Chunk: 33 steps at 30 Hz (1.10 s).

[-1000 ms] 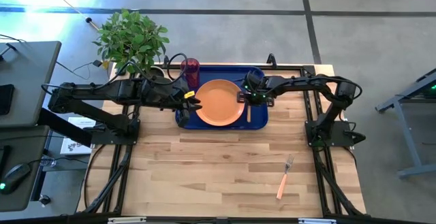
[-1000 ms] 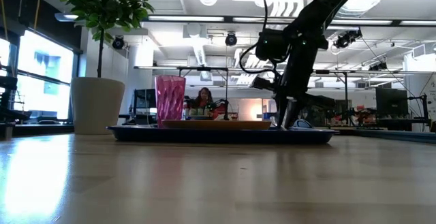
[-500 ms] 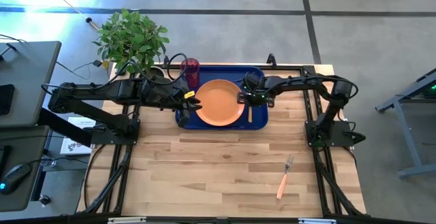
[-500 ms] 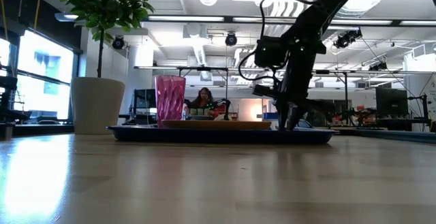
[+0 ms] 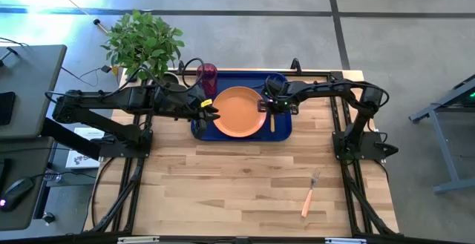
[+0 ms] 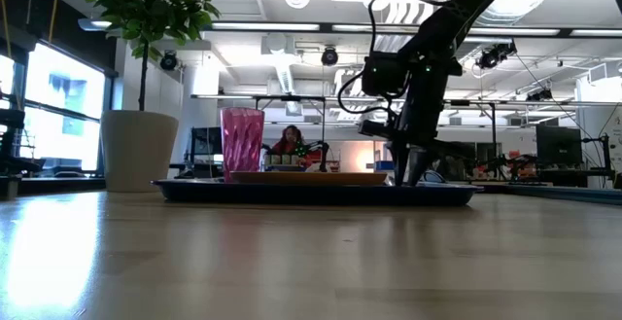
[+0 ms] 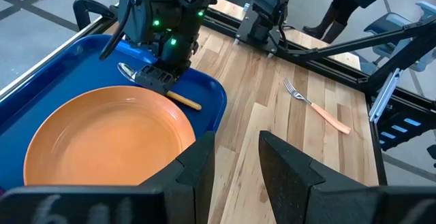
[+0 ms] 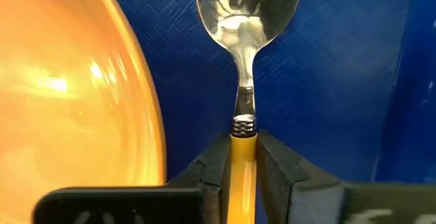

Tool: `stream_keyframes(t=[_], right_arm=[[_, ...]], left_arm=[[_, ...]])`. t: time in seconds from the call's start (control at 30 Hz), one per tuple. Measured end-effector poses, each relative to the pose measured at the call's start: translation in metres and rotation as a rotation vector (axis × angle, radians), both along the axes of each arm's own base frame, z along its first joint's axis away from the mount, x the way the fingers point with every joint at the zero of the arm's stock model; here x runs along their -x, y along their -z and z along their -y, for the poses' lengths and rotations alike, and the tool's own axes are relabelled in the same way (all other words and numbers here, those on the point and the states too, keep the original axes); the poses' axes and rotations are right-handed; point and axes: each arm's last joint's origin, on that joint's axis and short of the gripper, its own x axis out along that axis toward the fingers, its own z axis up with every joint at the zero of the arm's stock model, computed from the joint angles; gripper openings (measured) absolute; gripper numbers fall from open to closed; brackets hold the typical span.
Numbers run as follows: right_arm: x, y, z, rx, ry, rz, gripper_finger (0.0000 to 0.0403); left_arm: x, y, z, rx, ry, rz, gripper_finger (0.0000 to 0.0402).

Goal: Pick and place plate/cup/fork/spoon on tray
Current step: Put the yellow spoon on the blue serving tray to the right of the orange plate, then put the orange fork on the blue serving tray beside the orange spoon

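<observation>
The orange plate (image 5: 238, 111) lies in the middle of the dark blue tray (image 5: 280, 130). The dark red cup (image 5: 208, 76) stands upright in the tray's far left corner. The spoon (image 8: 248, 9) lies on the tray floor right of the plate, with its yellow handle (image 5: 271, 123) pointing toward the near edge. My right gripper (image 5: 269, 104) is low over the spoon and shut on it. My left gripper (image 7: 235, 157) is open and empty at the tray's left rim. The fork (image 5: 310, 193) lies flat on the wood at the near right. My right gripper pinches the spoon's yellow handle (image 8: 243, 157) between its two fingers, just behind the metal neck. The fingers come from above, pointing down, and lie across the handle. The spoon lies along the tray floor, bowl (image 7: 126, 69) toward the far edge, handle end (image 7: 193, 104) on the tray.
A potted plant (image 5: 145, 40) in a white pot (image 6: 139, 150) stands on the table's far left corner. Bare wood (image 5: 223, 185) spreads between the tray and the near edge. Dark arm frames run along both table sides.
My right gripper has barely moved, staying low over the tray's right part. The plate, cup and fork have kept still.
</observation>
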Motion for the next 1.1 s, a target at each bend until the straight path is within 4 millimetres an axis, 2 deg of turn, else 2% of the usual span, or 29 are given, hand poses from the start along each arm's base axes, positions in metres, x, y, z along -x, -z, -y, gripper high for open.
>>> stream_keyframes(t=[0.17, 0.33, 0.77, 1.1], right_arm=[[0.0005, 0.0002, -0.0003, -0.002, -0.001, -0.006, 0.0093], [0.0005, 0.0002, -0.0003, -0.003, -0.002, -0.006, 0.0119], [0.0049, 0.0008, -0.0028, -0.024, -0.015, -0.055, 0.0123], [0.0032, 0.0003, -0.0045, -0.034, -0.048, -0.038, 0.0103]], left_arm=[[0.0001, -0.0001, 0.0, 0.0, 0.0, 0.0, 0.0106], [0.0001, -0.0001, 0.0001, 0.0, 0.0, 0.0, 0.0106], [0.0001, -0.0001, 0.0001, -0.001, 0.001, 0.0, 0.0106], [0.0001, -0.0001, 0.0001, -0.001, 0.001, 0.0, 0.0106]])
